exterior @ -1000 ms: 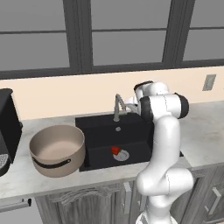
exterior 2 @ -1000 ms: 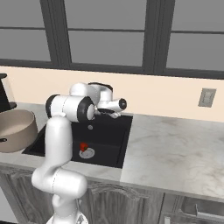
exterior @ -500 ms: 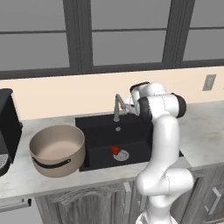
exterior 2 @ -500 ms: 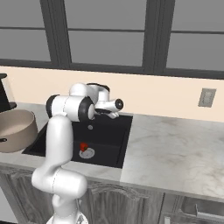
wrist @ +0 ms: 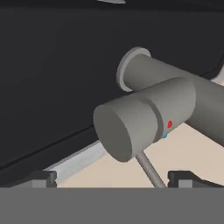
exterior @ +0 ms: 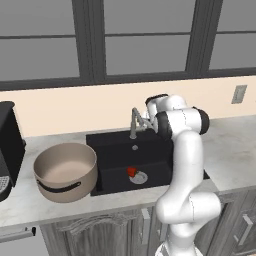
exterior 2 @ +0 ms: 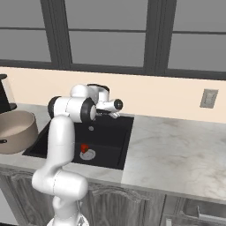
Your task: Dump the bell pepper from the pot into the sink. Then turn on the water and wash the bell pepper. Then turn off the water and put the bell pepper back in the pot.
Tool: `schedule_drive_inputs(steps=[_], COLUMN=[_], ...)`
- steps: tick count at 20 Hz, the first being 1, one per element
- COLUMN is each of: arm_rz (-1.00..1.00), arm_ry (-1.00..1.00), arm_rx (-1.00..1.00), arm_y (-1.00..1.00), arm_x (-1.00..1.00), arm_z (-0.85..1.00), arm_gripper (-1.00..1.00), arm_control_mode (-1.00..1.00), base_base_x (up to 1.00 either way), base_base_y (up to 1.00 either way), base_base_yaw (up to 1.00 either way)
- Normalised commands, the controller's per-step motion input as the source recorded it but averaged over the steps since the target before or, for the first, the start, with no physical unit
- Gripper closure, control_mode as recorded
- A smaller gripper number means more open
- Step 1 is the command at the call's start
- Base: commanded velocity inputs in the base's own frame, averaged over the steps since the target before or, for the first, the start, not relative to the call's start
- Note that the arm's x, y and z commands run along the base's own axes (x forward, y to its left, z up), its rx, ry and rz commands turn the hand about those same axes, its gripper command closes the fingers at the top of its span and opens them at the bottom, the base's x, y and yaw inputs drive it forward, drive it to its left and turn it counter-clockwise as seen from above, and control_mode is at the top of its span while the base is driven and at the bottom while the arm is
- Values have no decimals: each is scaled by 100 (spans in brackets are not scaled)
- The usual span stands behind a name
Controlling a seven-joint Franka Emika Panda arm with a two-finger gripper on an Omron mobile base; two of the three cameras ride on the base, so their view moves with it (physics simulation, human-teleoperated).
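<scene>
one step looks done: the bell pepper lies in the sink, by the round drain, and the pot sits empty on the counter to the left. no water runs yet. the gripper is up close to the faucet, its jaws wide apart and holding nothing, with the thin handle between them. washing, shutting the water off and putting the pepper back are left. big dark windows fill the far wall.
</scene>
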Motion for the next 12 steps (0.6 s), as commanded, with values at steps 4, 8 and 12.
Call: schedule_drive_inputs(steps=[4,8,12], arm_rz=[-9,-8,-6], arm_ry=[9,11,13], arm_rx=[0,0,0], arm_y=[0,-17,-41], arm_x=[11,0,1], arm_z=[-9,-3,0], arm_gripper=[100,100,100], arm_control_mode=[-100,-100,-100], base_base_x=[0,0,0], base_base_y=[0,0,0], base_base_yaw=[0,0,0])
